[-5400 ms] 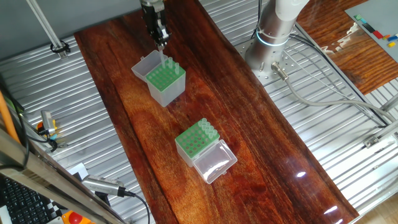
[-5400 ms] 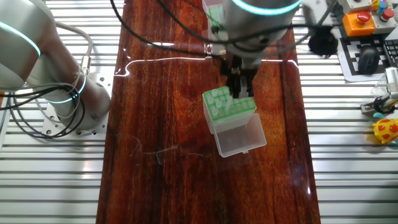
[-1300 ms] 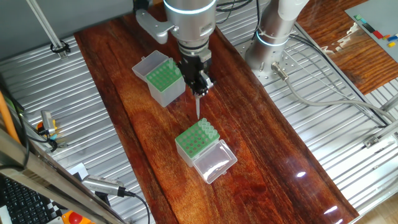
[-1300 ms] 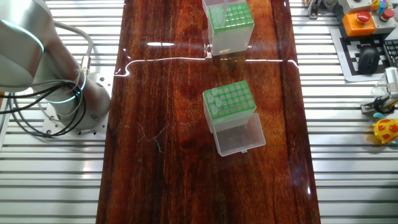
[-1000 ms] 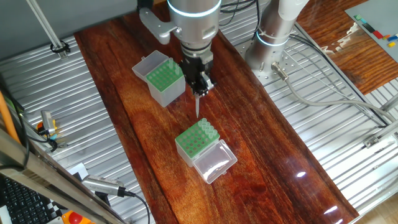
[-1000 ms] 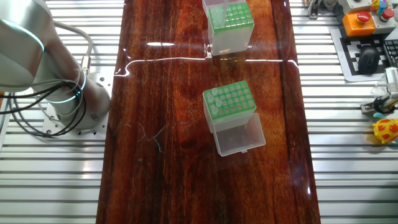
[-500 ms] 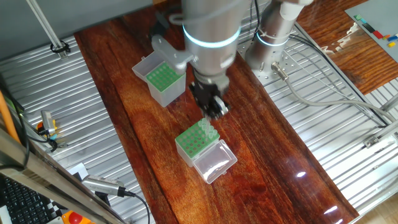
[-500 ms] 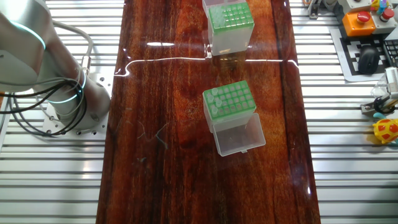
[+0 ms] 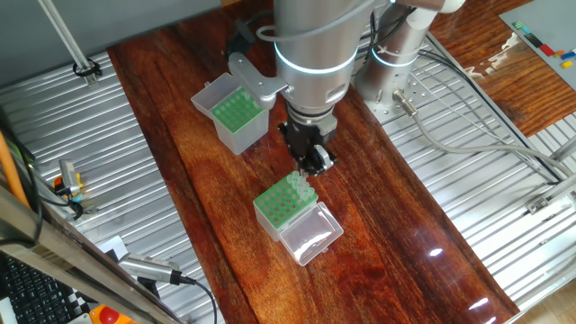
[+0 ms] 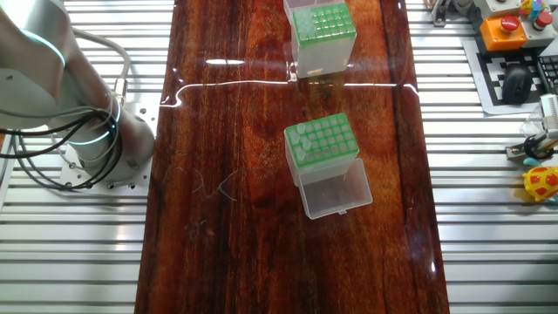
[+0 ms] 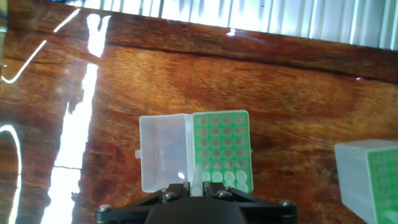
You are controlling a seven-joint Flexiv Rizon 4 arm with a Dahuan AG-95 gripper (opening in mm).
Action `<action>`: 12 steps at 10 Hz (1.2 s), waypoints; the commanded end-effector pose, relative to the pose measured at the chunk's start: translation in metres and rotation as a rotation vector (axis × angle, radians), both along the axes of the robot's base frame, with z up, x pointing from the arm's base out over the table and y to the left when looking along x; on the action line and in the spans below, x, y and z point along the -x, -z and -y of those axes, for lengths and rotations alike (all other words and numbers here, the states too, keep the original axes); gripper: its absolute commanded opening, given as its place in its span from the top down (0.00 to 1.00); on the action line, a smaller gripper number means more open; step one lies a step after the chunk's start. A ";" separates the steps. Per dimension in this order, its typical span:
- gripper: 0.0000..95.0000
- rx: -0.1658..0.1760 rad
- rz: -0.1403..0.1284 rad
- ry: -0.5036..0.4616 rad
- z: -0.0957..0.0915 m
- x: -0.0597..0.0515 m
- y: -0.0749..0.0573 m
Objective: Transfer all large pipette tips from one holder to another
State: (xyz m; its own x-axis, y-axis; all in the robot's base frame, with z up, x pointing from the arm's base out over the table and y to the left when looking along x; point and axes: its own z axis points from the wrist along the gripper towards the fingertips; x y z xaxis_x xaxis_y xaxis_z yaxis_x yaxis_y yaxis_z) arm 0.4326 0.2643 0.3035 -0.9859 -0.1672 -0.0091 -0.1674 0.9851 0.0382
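My gripper (image 9: 310,164) hangs just over the far right edge of the shorter green-topped holder (image 9: 281,205), whose clear lid (image 9: 311,236) lies open. In the hand view the gripper (image 11: 196,186) is shut on a large pipette tip (image 11: 198,178), which points down at the plate (image 11: 221,144) next to several tips standing in its nearest row (image 11: 227,177). The taller grey-sided holder (image 9: 236,112) stands behind on the table, also at the right edge of the hand view (image 11: 372,180). The other fixed view shows both holders (image 10: 321,141) (image 10: 321,33) but not the gripper.
The arm's base (image 9: 396,54) stands at the back right on the ribbed metal bench (image 9: 468,180). The wooden board (image 9: 378,225) bears both holders. A red button box (image 10: 504,30) and small coloured objects (image 10: 540,179) lie beside the board.
My gripper has carried the tip from the gap between the two holders forward and up to the lidded holder's far edge. The holders have not moved.
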 end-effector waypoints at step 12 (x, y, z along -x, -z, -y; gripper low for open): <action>1.00 0.010 -0.015 -0.088 0.005 0.002 0.021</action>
